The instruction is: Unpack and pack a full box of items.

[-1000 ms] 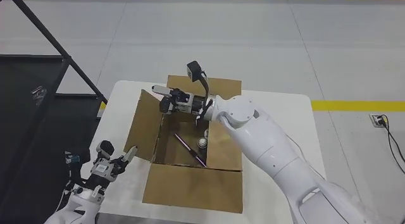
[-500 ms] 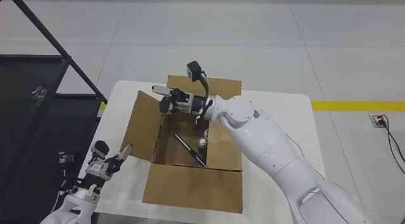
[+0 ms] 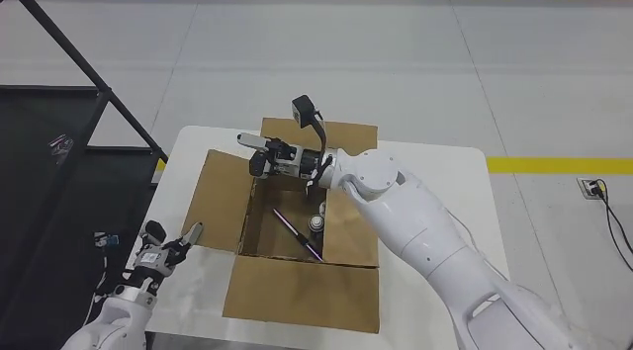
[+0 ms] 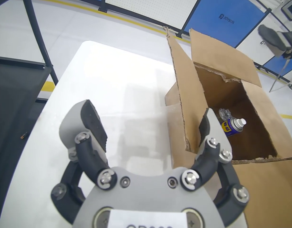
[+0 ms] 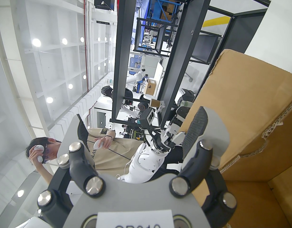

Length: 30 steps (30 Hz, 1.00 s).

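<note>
Left gripper (image 4: 148,112) spread wide, nothing between the fingers, low over bare table (image 4: 108,72) near its near-left corner. Just to this gripper's right is the box (image 4: 255,105). Its left flap (image 4: 186,91) is raised, torn edge close beside one fingertip; contact cannot be told. Open table ahead of the gripper and to its left. Past that flap, on the box floor, a blue spray can (image 4: 232,125), with a thin purple stick (image 3: 295,230) next to it. Right gripper (image 3: 249,150) also wide and empty, above the box's far-left corner, cardboard edge just beside one finger (image 5: 203,129). Near flap (image 3: 297,296) folded out flat.
</note>
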Motion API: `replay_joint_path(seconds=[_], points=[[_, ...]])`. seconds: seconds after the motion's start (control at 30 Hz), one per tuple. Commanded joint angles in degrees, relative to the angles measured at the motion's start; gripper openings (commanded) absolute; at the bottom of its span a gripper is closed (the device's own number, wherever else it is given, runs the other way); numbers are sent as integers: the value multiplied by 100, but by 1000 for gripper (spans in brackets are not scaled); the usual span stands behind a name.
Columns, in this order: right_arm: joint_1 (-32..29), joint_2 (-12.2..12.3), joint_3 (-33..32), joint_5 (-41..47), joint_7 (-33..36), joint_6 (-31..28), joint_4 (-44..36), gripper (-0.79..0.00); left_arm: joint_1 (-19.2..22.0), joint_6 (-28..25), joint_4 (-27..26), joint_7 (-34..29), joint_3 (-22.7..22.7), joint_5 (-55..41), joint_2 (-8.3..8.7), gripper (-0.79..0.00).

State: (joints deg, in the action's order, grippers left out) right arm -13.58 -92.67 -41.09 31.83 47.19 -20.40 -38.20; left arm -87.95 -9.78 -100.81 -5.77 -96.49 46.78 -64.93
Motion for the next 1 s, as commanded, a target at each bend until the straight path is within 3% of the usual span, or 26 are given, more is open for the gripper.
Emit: replay_joint_path(seconds=[0.0,0.4,0.97], points=[[0,0,0,0,0,0,0,0,37,56,70,13,30,63,-5,0],[0,0,0,0,0,0,0,0,291,327,526,-115,203,229,-37,0],[0,0,0,0,0,0,0,0,276,377,580,-202,275,580,-52,0]])
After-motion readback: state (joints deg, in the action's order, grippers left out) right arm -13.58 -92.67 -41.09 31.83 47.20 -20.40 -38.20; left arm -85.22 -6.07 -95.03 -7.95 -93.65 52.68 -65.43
